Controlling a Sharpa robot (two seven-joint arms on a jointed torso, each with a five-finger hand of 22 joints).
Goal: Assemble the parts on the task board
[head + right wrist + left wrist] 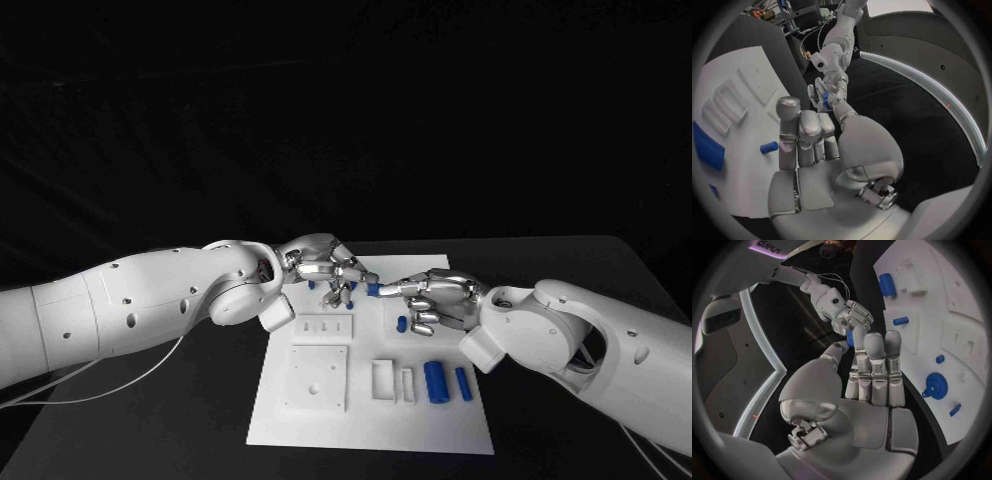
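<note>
Both hands meet above the far end of the white task board (368,425). A small blue part (372,290) sits between them. In the left wrist view the blue part (849,337) lies between my left hand's (870,385) thumb tip and nearest finger, so the left hand (326,265) pinches it. My right hand (433,298) has its fingers curled in and its thumb tip at the part (825,100). Whether the right hand (814,145) also grips the part I cannot tell.
Two blue cylinders (434,382) (463,383) lie on the board's right side, a short blue peg (400,323) beyond them. Small blue pieces (351,297) (313,284) stand under the left hand. A round blue part (936,386) sits on the board. White recessed blocks (317,378) lie at the left.
</note>
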